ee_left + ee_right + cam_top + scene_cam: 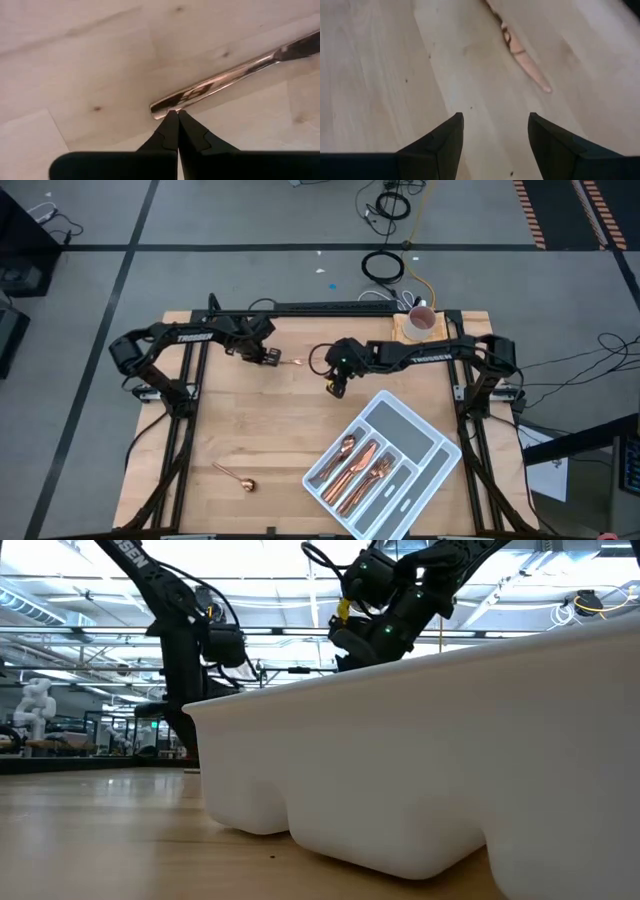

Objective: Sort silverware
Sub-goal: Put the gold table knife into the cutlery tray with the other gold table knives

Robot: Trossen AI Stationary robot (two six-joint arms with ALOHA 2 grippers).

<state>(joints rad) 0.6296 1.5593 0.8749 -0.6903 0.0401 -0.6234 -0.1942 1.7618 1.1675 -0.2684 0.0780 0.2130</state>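
on the tabletop's left side my left gripper is pressed together at the tip of a copper utensil. a spoon lies near the front. my right gripper hovers spread at mid-table. more silverware rests in the tray.
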